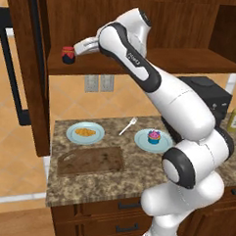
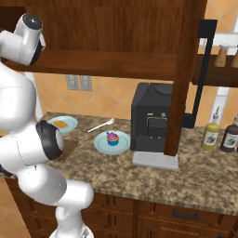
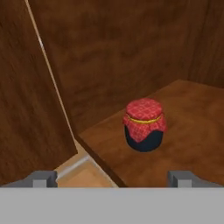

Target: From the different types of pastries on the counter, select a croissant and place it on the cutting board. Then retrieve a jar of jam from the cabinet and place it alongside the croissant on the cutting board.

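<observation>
- Fingers (image 3: 112,178) are spread wide with nothing between them, lined up in front of the jar of jam (image 3: 145,124) but not around it yet, by the hand view.
- Big picture: the cabinet (image 1: 144,23) is where the arm reaches, up to the left end of its shelf (image 1: 142,65), where the jar sits near the edge.
- Down on the worktop (image 1: 136,175), the cutting board (image 1: 90,160) is bare, and the croissant (image 1: 85,132) is on its blue plate (image 1: 70,133) just behind the board. So the croissant step looks undone, yet the jam fetch is the one in hand.
- Next move, I reckon: push forward so the jar sits between the fingers, then squeeze.
- Jar stands upright, cloth-covered lid pointing up, long axis vertical. It's squat and round, so approach angle hardly matters.
</observation>
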Tool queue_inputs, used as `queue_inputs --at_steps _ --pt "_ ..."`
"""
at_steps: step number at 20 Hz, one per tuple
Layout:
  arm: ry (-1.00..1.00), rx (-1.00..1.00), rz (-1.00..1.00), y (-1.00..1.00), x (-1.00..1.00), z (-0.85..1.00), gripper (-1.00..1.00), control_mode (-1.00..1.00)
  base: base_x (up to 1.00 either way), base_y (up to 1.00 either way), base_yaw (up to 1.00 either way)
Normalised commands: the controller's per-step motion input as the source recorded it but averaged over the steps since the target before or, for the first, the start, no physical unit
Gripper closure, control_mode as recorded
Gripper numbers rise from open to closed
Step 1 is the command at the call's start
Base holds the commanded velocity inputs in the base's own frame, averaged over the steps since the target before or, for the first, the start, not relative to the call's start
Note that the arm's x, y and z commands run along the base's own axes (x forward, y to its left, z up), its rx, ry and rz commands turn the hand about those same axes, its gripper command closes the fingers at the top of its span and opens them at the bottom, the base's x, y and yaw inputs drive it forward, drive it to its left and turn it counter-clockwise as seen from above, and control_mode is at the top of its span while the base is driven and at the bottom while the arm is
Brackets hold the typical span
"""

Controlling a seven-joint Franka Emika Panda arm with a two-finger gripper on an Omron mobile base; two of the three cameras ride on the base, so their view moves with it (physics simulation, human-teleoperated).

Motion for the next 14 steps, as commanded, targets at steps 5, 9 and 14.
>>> queue_inputs --at_steps 5,9,14 --pt "-0.01 0.0 0.0 0.19 0.4 -0.21 -1.0 -1.0 0.0 0.0 0.0" --pt "-0.07 0.0 -0.01 0.06 0.6 -0.37 -1.0 -1.0 0.0 0.0 0.0" --pt "-0.09 0.0 -0.03 0.03 0.46 0.01 -1.0 -1.0 0.0 0.0 0.0"
